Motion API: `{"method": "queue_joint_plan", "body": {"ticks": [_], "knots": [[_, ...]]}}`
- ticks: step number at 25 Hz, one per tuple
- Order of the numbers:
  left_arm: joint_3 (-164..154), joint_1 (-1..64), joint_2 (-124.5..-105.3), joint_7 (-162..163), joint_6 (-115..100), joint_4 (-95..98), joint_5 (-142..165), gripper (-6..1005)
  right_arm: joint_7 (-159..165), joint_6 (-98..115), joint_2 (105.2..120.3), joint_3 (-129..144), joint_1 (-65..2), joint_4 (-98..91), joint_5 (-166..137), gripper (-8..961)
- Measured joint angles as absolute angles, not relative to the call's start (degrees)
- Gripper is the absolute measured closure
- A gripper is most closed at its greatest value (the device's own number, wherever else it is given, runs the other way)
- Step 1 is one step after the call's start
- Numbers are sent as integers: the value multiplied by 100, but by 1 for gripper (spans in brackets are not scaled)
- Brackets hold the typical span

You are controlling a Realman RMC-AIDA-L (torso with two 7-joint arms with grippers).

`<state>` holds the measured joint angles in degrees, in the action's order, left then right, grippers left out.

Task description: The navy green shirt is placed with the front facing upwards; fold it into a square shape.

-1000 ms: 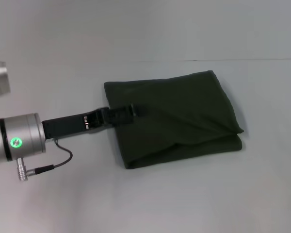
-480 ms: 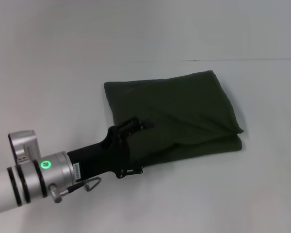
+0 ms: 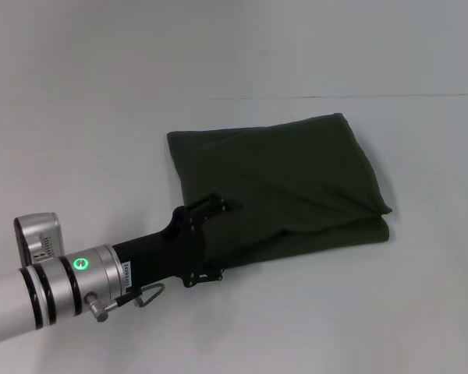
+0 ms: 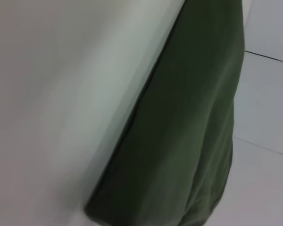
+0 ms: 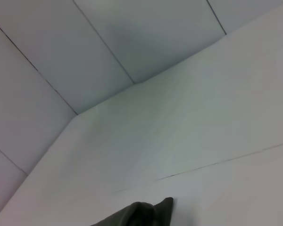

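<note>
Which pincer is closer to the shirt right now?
Left. The left pincer is over the shirt at its near-left edge. The right pincer is out of the head view; its wrist camera sees only a corner of the shirt far off.

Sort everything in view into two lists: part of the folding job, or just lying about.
Part of the job:
- navy green shirt, folded into a rough square
- left hand, at the shirt's near-left edge

Just lying about:
- nothing; only the white table underneath
</note>
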<state>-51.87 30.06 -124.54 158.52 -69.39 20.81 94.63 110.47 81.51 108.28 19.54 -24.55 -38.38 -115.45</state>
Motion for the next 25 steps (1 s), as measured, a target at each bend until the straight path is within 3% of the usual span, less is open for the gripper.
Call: {"method": "queue_joint_plan", "body": {"ticks": [25], "knots": [[-5536,3066,-12473,15706,-6496,2154,9429,64,11048,8091,10828,1953,-2459,-3852,-11546,442]]}}
